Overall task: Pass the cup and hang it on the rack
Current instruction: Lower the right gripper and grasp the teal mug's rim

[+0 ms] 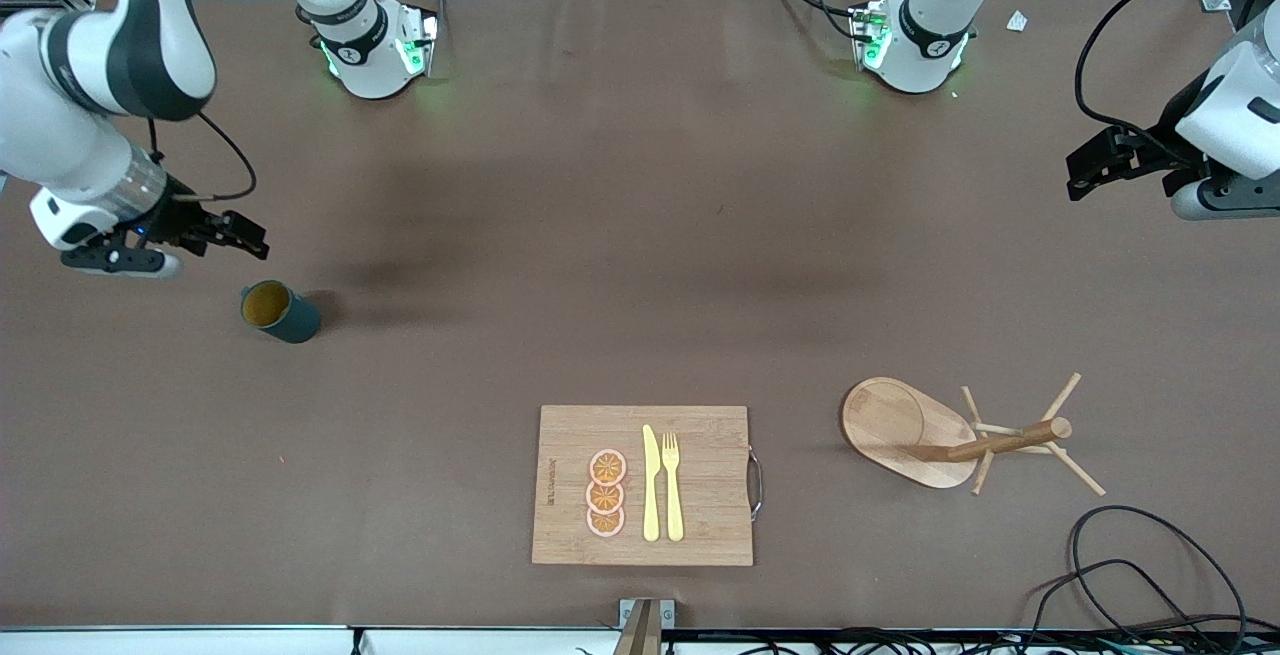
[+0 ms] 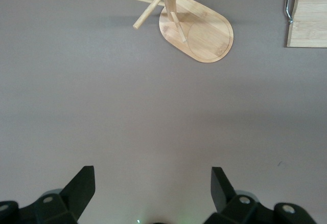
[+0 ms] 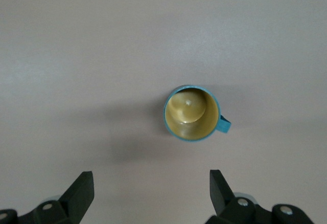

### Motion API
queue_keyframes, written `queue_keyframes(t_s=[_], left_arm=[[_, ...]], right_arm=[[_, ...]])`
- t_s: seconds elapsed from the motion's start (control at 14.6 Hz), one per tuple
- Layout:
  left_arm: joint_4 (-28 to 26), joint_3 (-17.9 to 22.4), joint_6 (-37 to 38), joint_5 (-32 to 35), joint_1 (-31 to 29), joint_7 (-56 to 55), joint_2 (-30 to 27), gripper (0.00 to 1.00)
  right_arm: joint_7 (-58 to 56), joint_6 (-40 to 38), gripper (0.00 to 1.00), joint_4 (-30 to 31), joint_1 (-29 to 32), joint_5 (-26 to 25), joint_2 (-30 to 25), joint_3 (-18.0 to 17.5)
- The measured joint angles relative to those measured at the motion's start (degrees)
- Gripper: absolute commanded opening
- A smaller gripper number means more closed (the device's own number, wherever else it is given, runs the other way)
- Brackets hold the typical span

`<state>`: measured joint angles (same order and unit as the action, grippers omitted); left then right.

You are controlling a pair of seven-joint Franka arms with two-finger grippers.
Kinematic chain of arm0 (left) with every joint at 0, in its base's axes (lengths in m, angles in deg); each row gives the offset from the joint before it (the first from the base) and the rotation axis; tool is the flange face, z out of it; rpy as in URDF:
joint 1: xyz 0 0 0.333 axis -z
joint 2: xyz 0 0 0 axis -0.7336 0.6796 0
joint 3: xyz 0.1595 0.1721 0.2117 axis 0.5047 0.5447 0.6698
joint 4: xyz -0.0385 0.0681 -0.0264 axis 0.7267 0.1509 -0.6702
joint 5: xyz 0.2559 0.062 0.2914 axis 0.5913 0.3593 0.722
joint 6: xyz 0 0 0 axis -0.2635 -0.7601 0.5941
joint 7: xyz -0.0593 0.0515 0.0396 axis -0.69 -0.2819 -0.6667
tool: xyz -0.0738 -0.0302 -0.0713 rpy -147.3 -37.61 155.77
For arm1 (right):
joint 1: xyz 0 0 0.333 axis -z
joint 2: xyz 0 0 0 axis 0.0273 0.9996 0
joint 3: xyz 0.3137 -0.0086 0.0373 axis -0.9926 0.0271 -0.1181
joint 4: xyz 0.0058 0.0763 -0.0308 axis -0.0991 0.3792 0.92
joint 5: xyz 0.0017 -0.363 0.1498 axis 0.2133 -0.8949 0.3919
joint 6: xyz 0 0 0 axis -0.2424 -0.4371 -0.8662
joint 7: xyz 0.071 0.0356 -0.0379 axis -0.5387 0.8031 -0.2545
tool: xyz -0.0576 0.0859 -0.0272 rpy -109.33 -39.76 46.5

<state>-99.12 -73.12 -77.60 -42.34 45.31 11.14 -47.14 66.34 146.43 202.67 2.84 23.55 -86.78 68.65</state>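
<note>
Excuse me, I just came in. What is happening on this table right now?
Nothing is held yet. The right gripper hangs open above the table close to the upright cup, at the right arm's end. The left gripper waits open at the left arm's end. The rack stands empty beside the cutting board.

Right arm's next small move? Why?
Probably lower the right claw onto the cup and close on its rim or wall. The cup stands upright and untouched on the table at the right arm's end, with the open claw up in the air beside it. The left claw, also open, waits at the other end, and the rack holds nothing yet.
</note>
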Motion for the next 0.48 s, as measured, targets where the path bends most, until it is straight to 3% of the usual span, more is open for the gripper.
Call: queue_keyframes(t_s=[0.48], left_arm=[[0.02, 0.01, 0.0, 0.0, -0.08, 0.0, 0.0, 1.0]], right_arm=[[0.07, 10.98, 1.0, 0.78, -0.11, 2.48, 9.5, -0.03]])
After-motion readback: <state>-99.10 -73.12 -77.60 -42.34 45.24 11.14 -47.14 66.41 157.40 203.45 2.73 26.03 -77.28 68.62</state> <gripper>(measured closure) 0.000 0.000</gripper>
